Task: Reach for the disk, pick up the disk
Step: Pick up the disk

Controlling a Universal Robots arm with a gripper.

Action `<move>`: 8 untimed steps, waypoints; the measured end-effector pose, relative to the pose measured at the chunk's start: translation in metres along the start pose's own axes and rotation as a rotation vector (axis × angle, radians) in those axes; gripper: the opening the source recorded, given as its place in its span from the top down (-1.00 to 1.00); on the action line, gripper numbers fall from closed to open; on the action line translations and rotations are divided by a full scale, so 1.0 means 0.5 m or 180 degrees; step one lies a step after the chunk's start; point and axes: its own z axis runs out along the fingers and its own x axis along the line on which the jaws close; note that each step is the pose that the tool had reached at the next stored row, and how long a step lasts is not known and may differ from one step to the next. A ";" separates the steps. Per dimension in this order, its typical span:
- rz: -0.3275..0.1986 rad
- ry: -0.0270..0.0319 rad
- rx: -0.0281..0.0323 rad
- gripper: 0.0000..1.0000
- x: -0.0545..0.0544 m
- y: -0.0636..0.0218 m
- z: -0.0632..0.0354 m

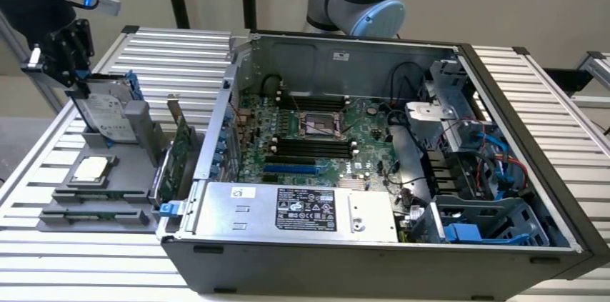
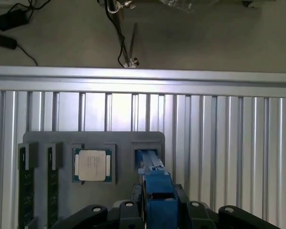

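Black gripper (image 2: 158, 202) parts sit closest to the wrist camera, straddling the blue top edge of the disk (image 2: 155, 179). Its jaws stand 1 on each side of that blue caddy, close against it. Whether they press it or leave a sliver of air cannot be told.

The disk stands upright on its edge in a slot of a grey holder tray (image 2: 124, 140). In the exterior view the disk (image 1: 100, 113) shows its silver face and white label at that view's left, outside the open computer case (image 1: 533, 173), with the gripper (image 1: 71, 77) at its top edge.

Just beside the disk's slot, a square CPU chip (image 2: 91, 165) lies flat in its own recess. 2 memory sticks (image 2: 26, 191) stand on edge further along the tray. The tray rests on a ribbed aluminium table (image 2: 229, 143).

Likely risks: the disk looks snug in its slot, so an off-centre or tilted hold could make it bind and drag the whole tray upward. A weak pinch on smooth plastic could let it slip back askew and jolt the neighbouring chip.
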 end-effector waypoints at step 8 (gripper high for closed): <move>-0.0025 0.0024 -0.0001 0.22 0.000 0.000 0.005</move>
